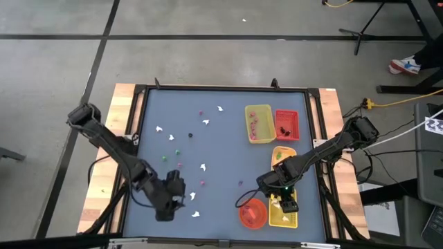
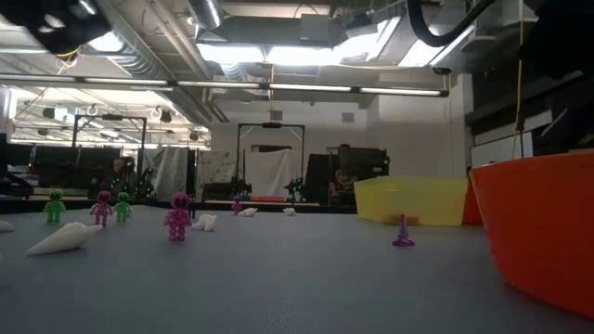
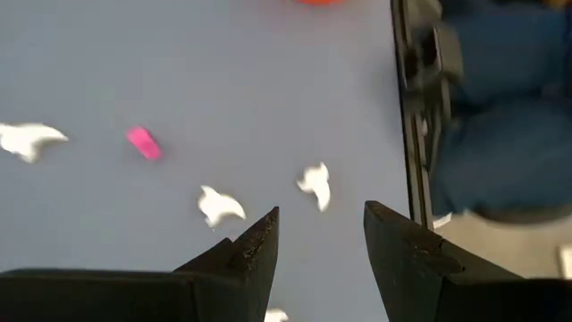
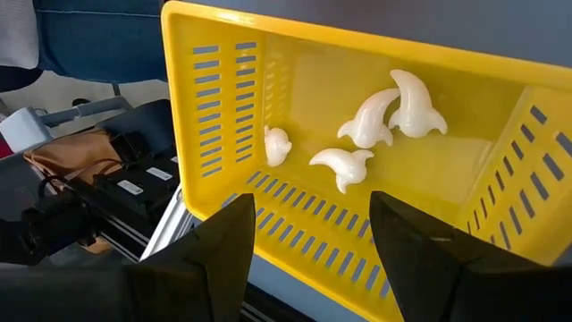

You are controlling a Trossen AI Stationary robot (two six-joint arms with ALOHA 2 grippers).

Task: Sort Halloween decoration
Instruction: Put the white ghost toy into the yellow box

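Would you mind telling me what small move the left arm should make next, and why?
Probably lower the left gripper onto the nearest white ghost: its fingers are open and empty, and that ghost lies loose on the table just ahead of them.

— What do we see on the grey-blue table [image 1: 221, 149]?
— Loose white ghosts [image 1: 203, 167], pink figures [image 2: 177, 217] and green figures [image 2: 55, 205] scattered over its left and middle.
— And to its right?
— We find yellow trays [image 1: 258, 123], a red tray [image 1: 286, 124] and an orange bowl [image 1: 252, 214] near the front edge.
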